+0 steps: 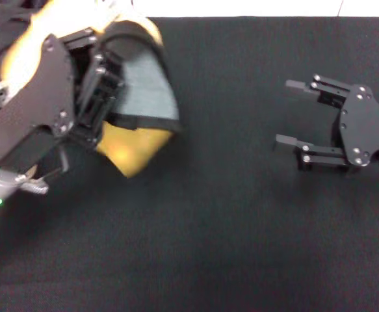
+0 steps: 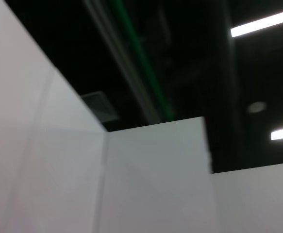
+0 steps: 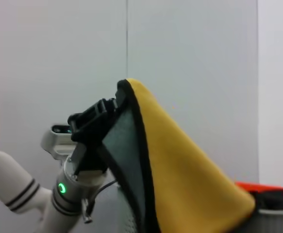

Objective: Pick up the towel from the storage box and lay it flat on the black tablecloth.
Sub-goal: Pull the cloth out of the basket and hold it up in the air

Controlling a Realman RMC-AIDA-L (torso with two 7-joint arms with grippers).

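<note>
Above black tablecloth, left pincer clamping towel, right pincer spread wide

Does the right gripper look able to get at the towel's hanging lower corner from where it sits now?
Probably yes. The right gripper is open and faces the towel, which the left gripper holds up. Only bare black tablecloth lies between them.

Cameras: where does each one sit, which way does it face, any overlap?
Head: on the robot's head, looking down at the black tablecloth; shows left gripper holding the towel, right gripper open.
Left wrist: aimed up at white walls and ceiling lights; no robot parts.
Right wrist: faces sideways at the lifted towel and left gripper.
Shared: head and right wrist both show those two.
</note>
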